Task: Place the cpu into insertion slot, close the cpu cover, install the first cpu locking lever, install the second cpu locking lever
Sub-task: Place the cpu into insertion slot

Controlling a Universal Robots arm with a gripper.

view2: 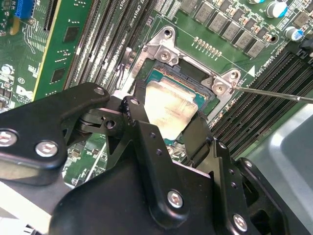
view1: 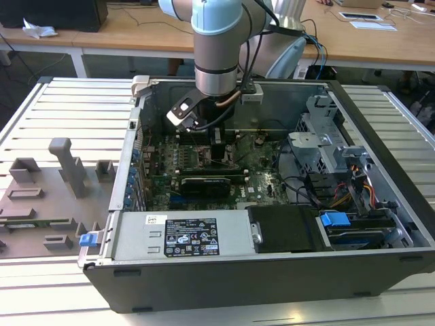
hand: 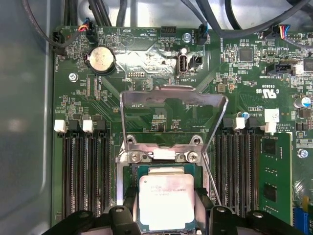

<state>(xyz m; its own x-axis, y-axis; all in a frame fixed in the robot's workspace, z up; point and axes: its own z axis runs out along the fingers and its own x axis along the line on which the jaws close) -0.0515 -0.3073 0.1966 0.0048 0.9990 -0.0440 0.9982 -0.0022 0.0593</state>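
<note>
The cpu (hand: 166,200), a silver square with a thin green rim, lies in the insertion slot (hand: 161,171) on the motherboard. In both wrist views the black fingers (view2: 134,115) of my gripper (view2: 166,122) hug two opposite sides of the cpu (view2: 171,103), shut on it. The cpu cover (hand: 173,98), a metal frame with a big window, stands tilted up and open behind the slot. A thin locking lever (view2: 274,93) sticks out free beside the socket. In the exterior view my gripper (view1: 207,146) reaches down into the open computer case.
Long black memory slots (hand: 83,171) flank the socket, with a green memory card (hand: 276,181) to one side. A coin battery (hand: 101,59) and cables sit beyond the cover. The power supply (view1: 183,234), drive cage (view1: 326,142) and case walls hem in the arm. A grey fixture tray (view1: 47,197) lies outside.
</note>
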